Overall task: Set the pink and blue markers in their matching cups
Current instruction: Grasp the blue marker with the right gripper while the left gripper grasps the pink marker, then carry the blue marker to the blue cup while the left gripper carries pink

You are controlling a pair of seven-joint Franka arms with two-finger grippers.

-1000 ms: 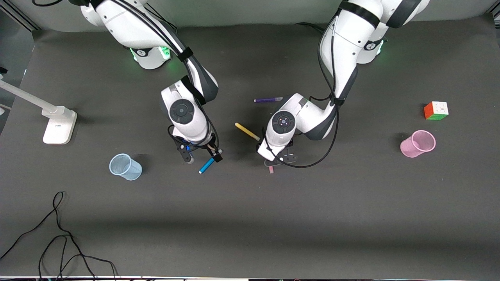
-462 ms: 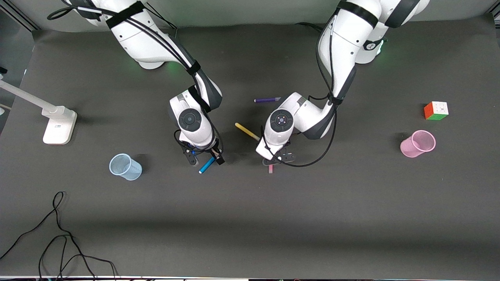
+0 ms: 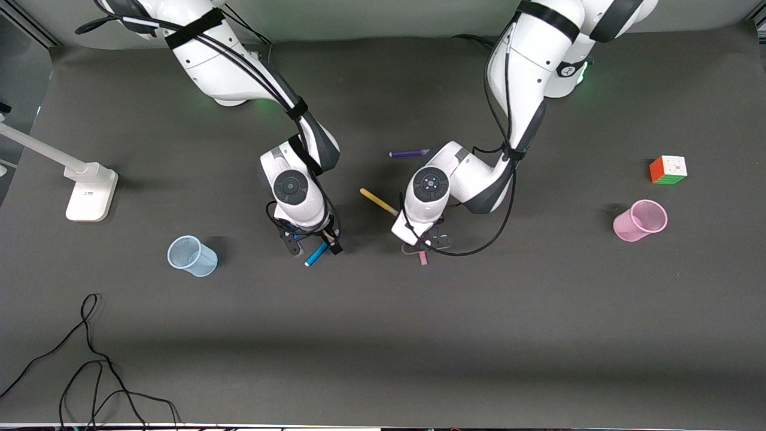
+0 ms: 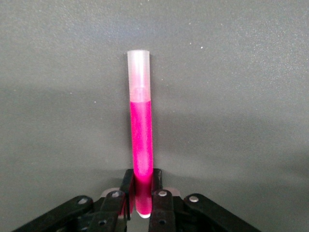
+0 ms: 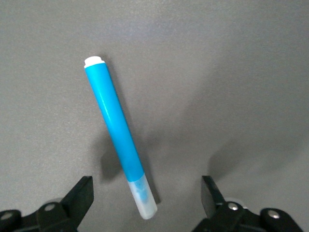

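The left gripper (image 4: 143,200) is clamped on the butt end of the pink marker (image 4: 140,145), which lies on the table mat (image 3: 538,329) just beside the yellow marker (image 3: 378,202), nearer the front camera than it. The right gripper (image 5: 147,200) stands wide, its fingers either side of the blue marker (image 5: 116,133) at the capped end, also near the yellow marker. Both pens look light, stiff and smooth, so an end grip may let them swing; mid-barrel seems steadier. The blue cup (image 3: 191,256) and pink cup (image 3: 640,220) stand well apart from the yellow marker, toward opposite ends.
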